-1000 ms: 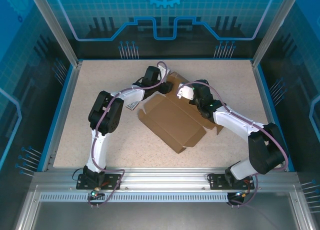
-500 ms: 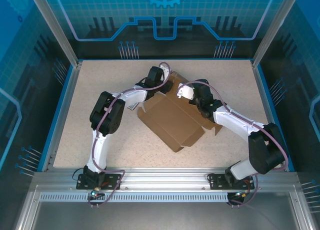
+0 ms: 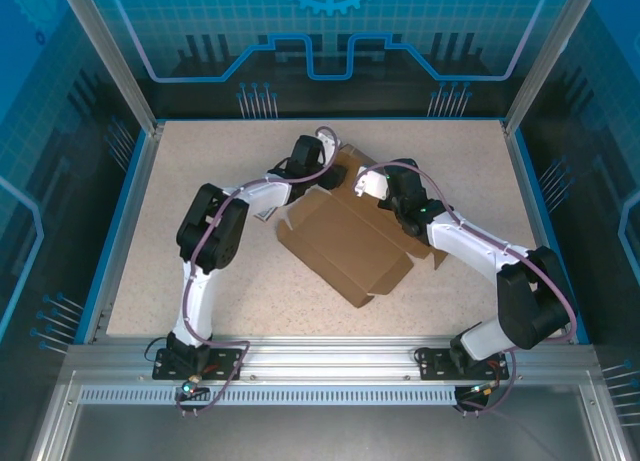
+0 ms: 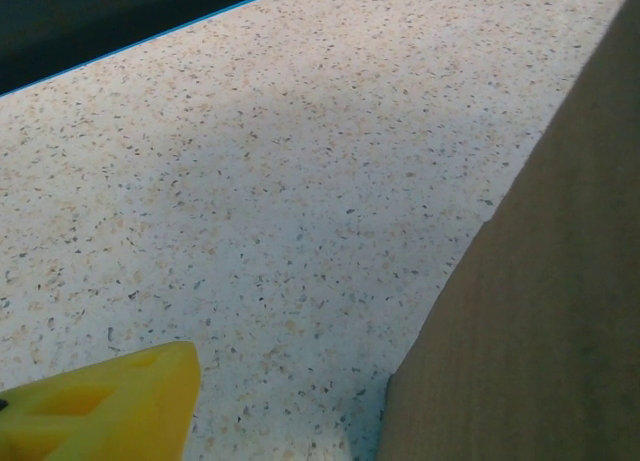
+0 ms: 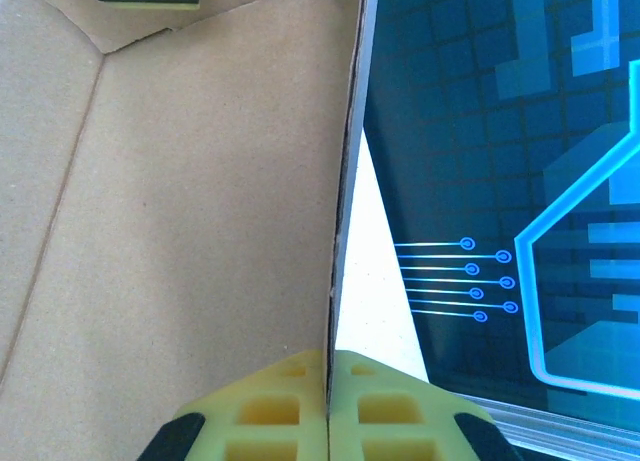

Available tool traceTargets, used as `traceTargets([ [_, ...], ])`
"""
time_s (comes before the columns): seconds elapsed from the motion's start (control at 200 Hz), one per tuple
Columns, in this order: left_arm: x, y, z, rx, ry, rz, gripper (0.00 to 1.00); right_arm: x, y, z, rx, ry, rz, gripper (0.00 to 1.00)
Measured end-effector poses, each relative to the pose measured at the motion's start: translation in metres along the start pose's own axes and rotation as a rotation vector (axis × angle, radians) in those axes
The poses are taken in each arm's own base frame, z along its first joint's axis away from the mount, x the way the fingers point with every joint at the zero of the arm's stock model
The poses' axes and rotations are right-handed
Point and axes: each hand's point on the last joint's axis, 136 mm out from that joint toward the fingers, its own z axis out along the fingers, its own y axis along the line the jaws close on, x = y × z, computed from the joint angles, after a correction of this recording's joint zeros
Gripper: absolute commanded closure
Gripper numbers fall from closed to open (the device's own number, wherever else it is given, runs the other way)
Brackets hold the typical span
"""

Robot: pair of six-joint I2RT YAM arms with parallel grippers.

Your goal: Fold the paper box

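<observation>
Pinching a cardboard edge, your right gripper (image 5: 328, 379) is clamped on the paper box (image 3: 345, 246), which lies mid-table (image 3: 200, 161). Your left gripper (image 3: 322, 171) sits at its far corner; it is partly open.

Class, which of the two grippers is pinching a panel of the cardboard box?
The right gripper: its yellow fingers are shut on the thin edge of a paper box panel. The left gripper shows one finger beside the cardboard, with bare table between.

Paper box (image 3: 345, 246) lies on the table (image 3: 200, 181), left pincer (image 3: 324, 173) and right pincer (image 3: 360, 188) at its rear.
</observation>
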Motion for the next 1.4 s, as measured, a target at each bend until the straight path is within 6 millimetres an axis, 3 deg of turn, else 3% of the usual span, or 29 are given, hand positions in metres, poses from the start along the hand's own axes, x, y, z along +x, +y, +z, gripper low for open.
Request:
traceTargets([
  [0.205, 0.004, -0.007, -0.016, 0.082, 0.001, -0.014, 0.23, 0.001, 0.001, 0.000, -0.003, 0.002, 0.005, 0.95],
  [0.475, -0.011, -0.006, -0.044, 0.165, -0.053, -0.055, 0.22, 0.000, 0.000, 0.000, -0.006, 0.000, 0.004, 0.95],
  [0.665, -0.017, 0.004, -0.048, 0.198, -0.080, -0.065, 0.33, -0.002, 0.000, -0.001, -0.012, -0.007, 0.004, 0.95],
  [1.116, -0.031, -0.010, -0.041, 0.287, -0.119, -0.024, 0.61, -0.003, 0.001, -0.001, -0.019, -0.012, 0.003, 0.95],
  [1.401, -0.033, -0.018, -0.038, 0.303, -0.128, -0.002, 0.73, -0.005, -0.001, -0.001, -0.023, -0.017, 0.007, 0.95],
])
